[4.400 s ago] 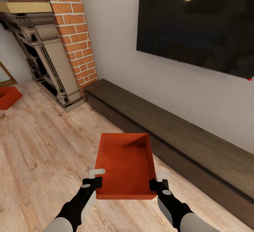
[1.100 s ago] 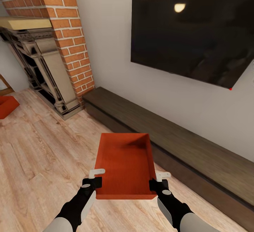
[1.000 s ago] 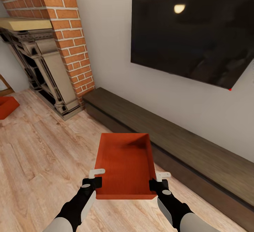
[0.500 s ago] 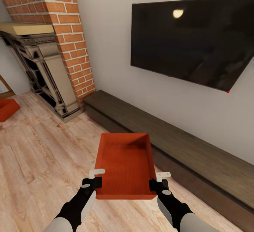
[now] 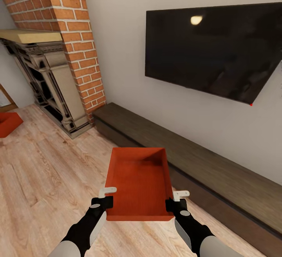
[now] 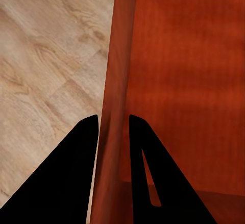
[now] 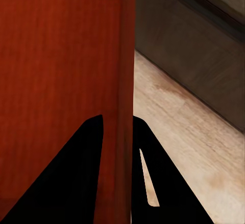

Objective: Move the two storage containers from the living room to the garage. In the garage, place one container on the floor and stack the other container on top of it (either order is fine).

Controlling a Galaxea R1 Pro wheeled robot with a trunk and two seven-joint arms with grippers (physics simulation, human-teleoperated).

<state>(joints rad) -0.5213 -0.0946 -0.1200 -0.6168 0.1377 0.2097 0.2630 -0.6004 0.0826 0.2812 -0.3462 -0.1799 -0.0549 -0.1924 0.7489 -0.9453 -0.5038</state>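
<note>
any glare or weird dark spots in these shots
Head view: a soft lamp glare on the TV, otherwise even light. Left wrist view: the left hand renders as flat black silhouettes around the container wall. Right wrist view: the right hand looks the same; the bench is dim.

Both arms are extended forward and angled inward in the head view. The left gripper [image 5: 105,199] is clamped over the left wall of the storage container [image 5: 139,182], one finger on each face. The right gripper [image 5: 174,201] is closed likewise on the right wall.
</note>
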